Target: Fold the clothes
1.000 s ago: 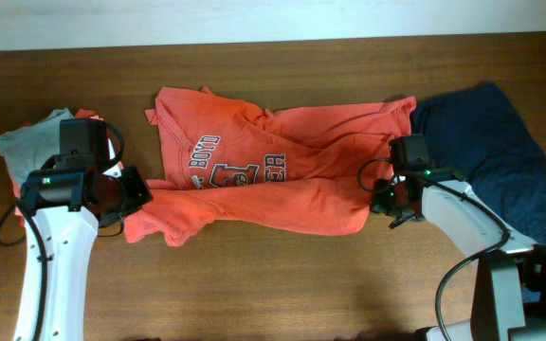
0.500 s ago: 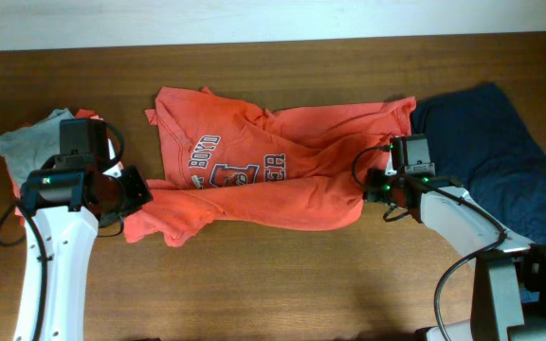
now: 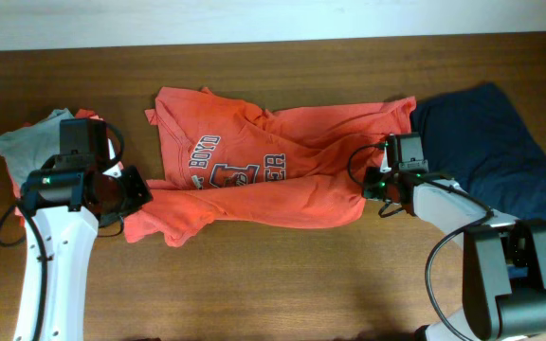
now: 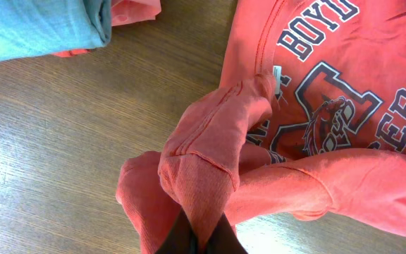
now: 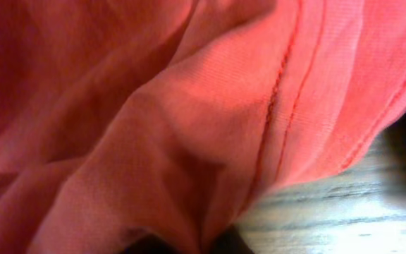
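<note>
Right hand (image 3: 373, 186) up and left of where it was a second ago, shifted in two small steps over the table (image 3: 282, 284) toward the T-shirt (image 3: 292, 194). Now higher on the shirt's right edge, no longer down by the lower right corner. Wrist block above it also nearer the shirt's upper right corner. Right forearm swung round with the move, lying flatter across the table, base end showing larger at bottom right. T-shirt's lower right corner drawn in slightly leftward, right edge a bit more bunched than before.
</note>
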